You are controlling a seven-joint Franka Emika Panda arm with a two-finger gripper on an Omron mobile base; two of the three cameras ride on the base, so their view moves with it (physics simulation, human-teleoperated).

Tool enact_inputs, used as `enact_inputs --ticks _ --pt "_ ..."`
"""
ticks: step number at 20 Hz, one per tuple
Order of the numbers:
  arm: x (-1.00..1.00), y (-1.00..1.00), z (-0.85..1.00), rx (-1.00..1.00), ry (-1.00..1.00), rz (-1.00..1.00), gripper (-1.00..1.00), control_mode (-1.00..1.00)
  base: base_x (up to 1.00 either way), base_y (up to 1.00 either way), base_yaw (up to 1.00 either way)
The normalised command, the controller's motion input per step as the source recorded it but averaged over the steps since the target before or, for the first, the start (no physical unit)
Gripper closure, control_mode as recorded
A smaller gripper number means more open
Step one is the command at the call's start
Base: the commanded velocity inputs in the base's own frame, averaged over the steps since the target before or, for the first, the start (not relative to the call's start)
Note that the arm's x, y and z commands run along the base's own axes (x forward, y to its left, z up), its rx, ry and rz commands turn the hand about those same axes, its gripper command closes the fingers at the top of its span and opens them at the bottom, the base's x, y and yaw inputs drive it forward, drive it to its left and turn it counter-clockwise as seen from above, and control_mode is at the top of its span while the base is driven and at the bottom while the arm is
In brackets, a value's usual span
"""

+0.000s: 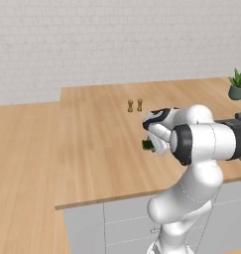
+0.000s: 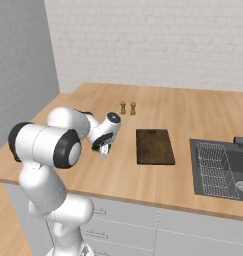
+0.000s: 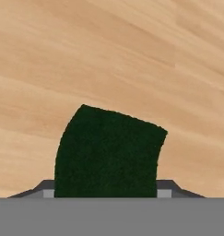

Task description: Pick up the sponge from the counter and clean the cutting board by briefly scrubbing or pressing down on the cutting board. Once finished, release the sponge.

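On the left of the worktop (image 2: 203, 112), in the right base view, the white arm bends low and the tool (image 2: 104, 150) hangs just over the wood. The sponge (image 3: 109, 152) sits between its two tips in the hand view, with a tip at each side. So I think the tool is grasping the sponge, most likely to lift it and carry it over. In the left base view a bit of green (image 1: 148, 144) peeks out under the hand. I cannot tell if the sponge rests on the wood or is a little above it.

To the right, at 3 o'clock from the tool, lies the board (image 2: 154, 146), flat and bare, near but apart from it. Nothing stands between them, so the way looks free.

At 11 o'clock from the board stand two small shakers (image 2: 128, 107), well back. They should be no trouble.

Farther right, at 3 o'clock from the board, is the sink (image 2: 215, 167). A plant (image 1: 238, 84) stands in the far corner in the left base view, well out of the way.
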Motion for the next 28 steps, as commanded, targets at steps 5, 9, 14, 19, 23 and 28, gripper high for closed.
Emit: enact_inputs --ticks 5,9,14,19,23,28 --pt "0.0 0.32 0.01 -0.04 0.0 0.03 -1.0 -1.0 0.0 0.0 0.0" --pt "0.0 0.07 0.08 -0.11 0.0 0.06 -1.0 -1.0 0.0 0.0 0.0" --pt "-0.45 0.0 0.67 -0.04 -0.05 0.02 -1.0 -1.0 0.0 0.0 0.0" --pt "-0.84 0.0 1.0 0.02 -0.08 -0.01 -1.0 -1.0 0.0 0.0 0.0" --pt "-0.9 0.06 0.87 0.07 -0.08 -0.22 -1.0 -1.0 0.0 0.0 0.0" --pt "-1.0 0.1 0.68 0.09 -0.08 -0.46 -1.0 -1.0 0.0 0.0 0.0"
